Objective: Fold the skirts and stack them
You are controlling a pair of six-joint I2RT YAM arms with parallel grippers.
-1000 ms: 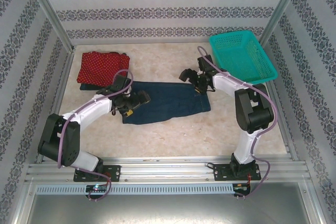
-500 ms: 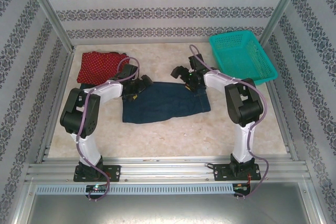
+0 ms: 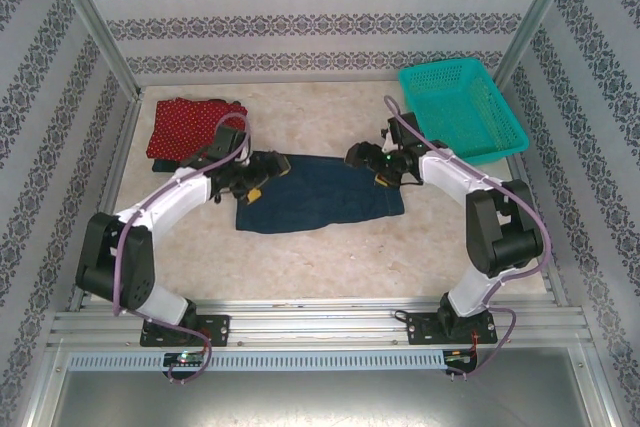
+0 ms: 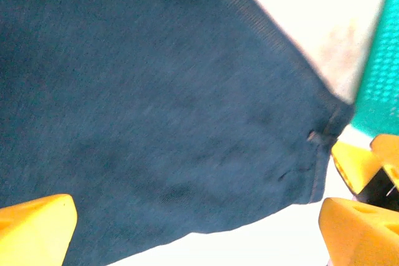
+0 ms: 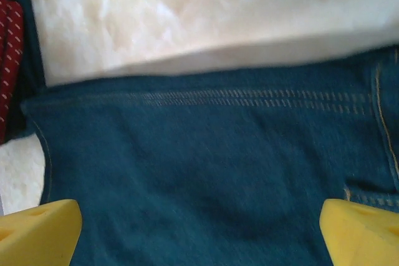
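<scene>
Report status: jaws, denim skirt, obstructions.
Both jaws open, empty, over far edge of denim skirt. Skirt flat mid-table. Red dotted skirt far left, teal basket far right, both clear.

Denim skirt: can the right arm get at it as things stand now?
Probably yes. The open right claw hangs at the denim skirt, by its far right corner, with nothing between them.

A robotics lab test cell: a marble-patterned desk (image 3: 330, 257) is boxed in on three sides by wallpapered panels (image 3: 320, 17). Aluminium posts (image 3: 96, 27) rise at the desk's far corners. A slotted aluminium rail (image 3: 320, 322) along its near edge carries the bolted left arm (image 3: 165, 202) and right arm (image 3: 455, 175).
</scene>
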